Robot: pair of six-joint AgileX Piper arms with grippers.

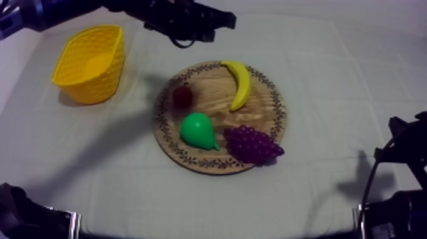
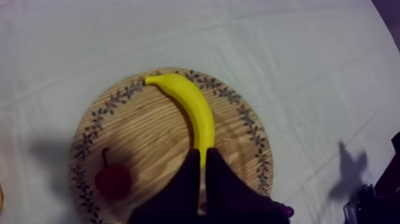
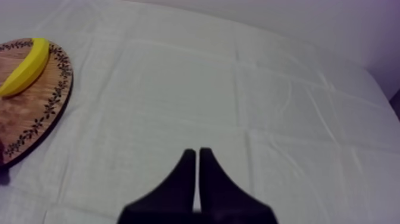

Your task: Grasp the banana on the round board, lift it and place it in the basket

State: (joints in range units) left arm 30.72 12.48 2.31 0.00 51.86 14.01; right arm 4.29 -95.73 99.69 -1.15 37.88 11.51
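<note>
Banana [image 1: 240, 84] lying on board [image 1: 213, 96]; left gripper [image 2: 202, 154] clenched, empty, above board; right gripper [image 3: 197, 152] clenched, empty, beside board.

Taking the gripper's side as six o'clock, the round wooden board with a patterned rim [image 2: 137, 137] is lying on the grey-white cloth [image 2: 309, 59]. The curved yellow banana [image 2: 193, 107] is running from the rim near eleven o'clock toward six. The small red fruit [image 2: 113, 180] is sitting at about eight o'clock. The left gripper [image 2: 202, 152] is hanging at six o'clock, its black fingers [image 2: 223, 184] pressing together as a narrow wedge, tips overlapping the banana's near end.
</note>
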